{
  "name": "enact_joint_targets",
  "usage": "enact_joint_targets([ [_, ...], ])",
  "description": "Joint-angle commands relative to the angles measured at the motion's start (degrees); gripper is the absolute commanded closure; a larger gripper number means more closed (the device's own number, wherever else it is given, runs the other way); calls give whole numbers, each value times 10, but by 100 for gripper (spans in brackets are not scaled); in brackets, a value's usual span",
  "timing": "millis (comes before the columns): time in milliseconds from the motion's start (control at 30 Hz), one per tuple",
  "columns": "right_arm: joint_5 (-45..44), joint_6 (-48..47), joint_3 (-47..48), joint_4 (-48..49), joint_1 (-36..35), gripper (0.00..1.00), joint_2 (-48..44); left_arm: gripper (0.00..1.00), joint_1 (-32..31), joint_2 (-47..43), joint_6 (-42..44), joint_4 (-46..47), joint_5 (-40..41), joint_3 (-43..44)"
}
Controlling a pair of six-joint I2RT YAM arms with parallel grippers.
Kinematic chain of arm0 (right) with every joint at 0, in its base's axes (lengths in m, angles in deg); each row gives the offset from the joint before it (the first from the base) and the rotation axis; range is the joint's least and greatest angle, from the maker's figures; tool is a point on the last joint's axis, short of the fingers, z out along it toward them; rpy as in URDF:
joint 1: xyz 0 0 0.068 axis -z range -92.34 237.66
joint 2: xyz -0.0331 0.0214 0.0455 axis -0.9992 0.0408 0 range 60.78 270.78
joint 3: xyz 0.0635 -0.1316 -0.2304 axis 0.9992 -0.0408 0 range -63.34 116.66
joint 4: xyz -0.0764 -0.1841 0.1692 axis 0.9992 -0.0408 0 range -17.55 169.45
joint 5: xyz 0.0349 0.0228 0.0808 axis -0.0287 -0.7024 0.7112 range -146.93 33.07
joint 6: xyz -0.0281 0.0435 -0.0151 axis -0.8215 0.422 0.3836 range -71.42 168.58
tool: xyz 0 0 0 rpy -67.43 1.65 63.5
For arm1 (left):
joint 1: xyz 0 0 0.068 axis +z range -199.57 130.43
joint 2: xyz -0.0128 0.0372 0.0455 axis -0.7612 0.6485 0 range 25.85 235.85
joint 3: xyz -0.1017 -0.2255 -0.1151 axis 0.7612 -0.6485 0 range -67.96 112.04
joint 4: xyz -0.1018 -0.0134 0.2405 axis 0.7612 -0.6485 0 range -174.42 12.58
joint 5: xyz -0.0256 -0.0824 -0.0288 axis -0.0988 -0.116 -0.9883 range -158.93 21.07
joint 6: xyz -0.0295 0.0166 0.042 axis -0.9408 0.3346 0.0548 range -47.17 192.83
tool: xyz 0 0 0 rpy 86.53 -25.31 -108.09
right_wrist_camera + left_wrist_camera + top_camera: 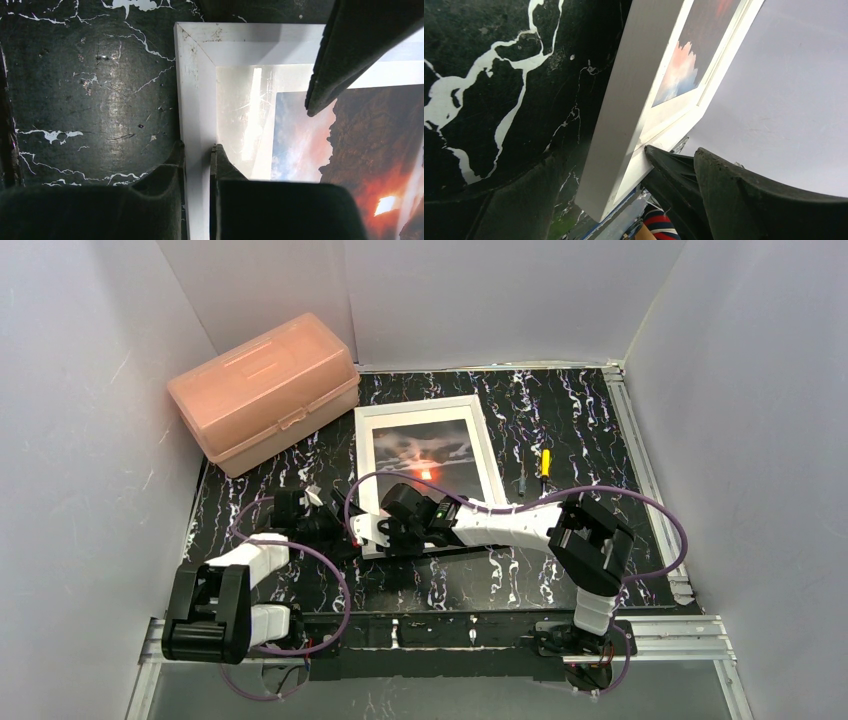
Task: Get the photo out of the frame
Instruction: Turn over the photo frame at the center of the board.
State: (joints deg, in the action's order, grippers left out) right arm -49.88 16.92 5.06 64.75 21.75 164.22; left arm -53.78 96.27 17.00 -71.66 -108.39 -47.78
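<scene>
One right tool [197,147] pinching frame [196,75] border, left tool [599,160] wide, seemingly straddling corner.

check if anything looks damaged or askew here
The frame lies slightly askew on the table, and its white corner shows dark scuffs by the mitre joint in the right wrist view. Nothing looks spilled or broken.
</scene>
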Motion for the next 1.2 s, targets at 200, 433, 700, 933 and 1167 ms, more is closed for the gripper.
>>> enact_joint_targets([
  [200, 48, 46, 17, 26, 2, 99, -41, 23, 2, 33, -54, 83, -55, -13],
  [433, 49, 50, 16, 26, 2, 99, -57, 40, 3, 9, -63, 87, -59, -8],
  [700, 16, 66, -5, 25, 2, 39, -96, 60, 2, -30, -79, 87, -71, -3],
  [933, -143, 64, -32, 13, -45, 6, -141, 64, 3, -55, -103, 87, -73, 3],
  [1167, -331, 64, -81, 60, -117, 1, -142, 67, 3, -78, -120, 87, -74, 8],
])
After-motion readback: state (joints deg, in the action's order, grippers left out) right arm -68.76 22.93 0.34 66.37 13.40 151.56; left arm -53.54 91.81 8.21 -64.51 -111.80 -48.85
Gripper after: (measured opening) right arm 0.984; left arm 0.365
